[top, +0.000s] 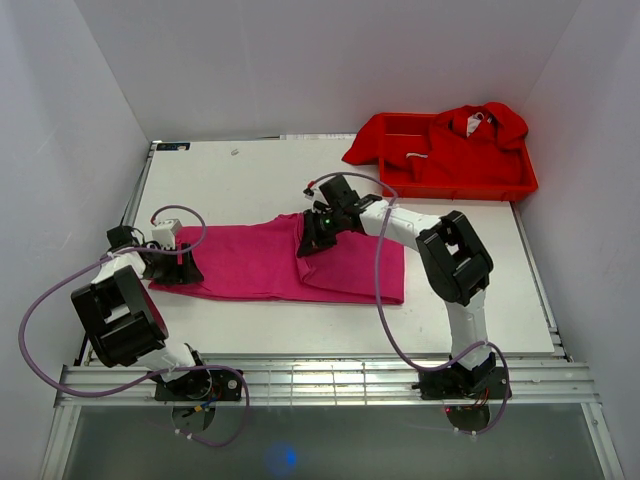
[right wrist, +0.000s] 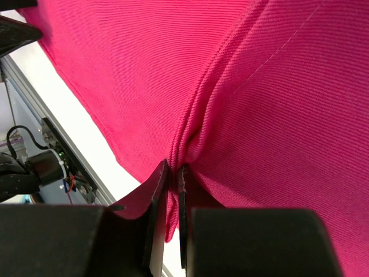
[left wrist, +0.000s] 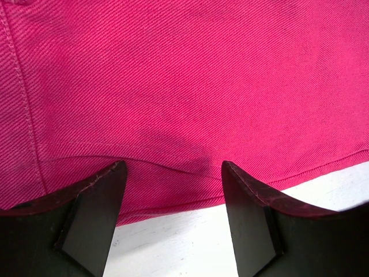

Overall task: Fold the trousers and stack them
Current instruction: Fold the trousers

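Note:
The magenta-pink trousers [top: 270, 262] lie flat across the middle of the white table, folded lengthwise. My right gripper [top: 312, 238] is shut on a bunched fold of the trousers [right wrist: 242, 115] near their upper middle edge; cloth is pinched between its fingers [right wrist: 157, 190]. At the trousers' left end my left gripper [top: 172, 266] stands open. In the left wrist view its two fingers [left wrist: 98, 202] straddle the hem of the trousers [left wrist: 184, 98], with pink cloth between them and bare table only below the hem.
A red plastic tray [top: 520, 186] at the back right holds brighter red garments [top: 450, 140], one hanging over its left rim. White walls enclose the table [top: 240, 185]. A metal rail [top: 320, 382] runs along the near edge by the arm bases.

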You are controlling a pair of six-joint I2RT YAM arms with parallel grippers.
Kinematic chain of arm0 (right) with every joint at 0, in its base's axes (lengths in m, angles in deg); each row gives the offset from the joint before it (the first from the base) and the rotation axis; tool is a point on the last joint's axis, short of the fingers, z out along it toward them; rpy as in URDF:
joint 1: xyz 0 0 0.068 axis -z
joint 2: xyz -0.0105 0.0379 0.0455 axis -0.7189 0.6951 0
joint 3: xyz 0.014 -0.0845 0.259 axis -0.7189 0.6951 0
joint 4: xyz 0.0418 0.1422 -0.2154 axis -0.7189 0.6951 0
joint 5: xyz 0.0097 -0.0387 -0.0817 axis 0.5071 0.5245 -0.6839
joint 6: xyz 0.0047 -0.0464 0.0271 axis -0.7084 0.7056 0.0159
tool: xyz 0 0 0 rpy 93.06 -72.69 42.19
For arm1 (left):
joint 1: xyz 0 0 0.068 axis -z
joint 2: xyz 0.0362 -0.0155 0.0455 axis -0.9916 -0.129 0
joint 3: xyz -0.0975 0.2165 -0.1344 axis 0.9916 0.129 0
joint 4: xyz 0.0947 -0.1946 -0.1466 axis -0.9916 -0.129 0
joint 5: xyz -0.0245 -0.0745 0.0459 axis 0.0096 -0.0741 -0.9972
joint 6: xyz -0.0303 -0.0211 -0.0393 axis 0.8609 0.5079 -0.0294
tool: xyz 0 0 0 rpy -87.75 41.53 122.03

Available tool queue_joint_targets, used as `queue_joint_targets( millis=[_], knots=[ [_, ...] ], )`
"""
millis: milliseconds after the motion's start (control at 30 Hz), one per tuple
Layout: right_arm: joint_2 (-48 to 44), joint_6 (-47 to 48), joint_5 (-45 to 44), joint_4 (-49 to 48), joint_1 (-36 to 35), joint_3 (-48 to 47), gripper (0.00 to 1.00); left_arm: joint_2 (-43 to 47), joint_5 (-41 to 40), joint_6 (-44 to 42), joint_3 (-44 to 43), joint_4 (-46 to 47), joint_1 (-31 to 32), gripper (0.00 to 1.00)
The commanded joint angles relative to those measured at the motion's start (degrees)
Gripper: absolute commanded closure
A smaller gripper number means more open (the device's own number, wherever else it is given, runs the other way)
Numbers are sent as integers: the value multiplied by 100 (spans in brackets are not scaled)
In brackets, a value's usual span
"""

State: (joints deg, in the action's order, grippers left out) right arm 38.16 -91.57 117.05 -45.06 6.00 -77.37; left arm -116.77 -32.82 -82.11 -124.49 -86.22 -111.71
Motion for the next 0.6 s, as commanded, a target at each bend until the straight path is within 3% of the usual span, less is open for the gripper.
queue_joint_targets(
  millis=[0,567],
  knots=[
    [21,-279,212,-261,-187,-263,92,-286,-403,-114,406,-236,21,21],
    [215,-903,273,-314,-407,-263,92,-453,-394,-140,441,-218,21,19]
  ],
)
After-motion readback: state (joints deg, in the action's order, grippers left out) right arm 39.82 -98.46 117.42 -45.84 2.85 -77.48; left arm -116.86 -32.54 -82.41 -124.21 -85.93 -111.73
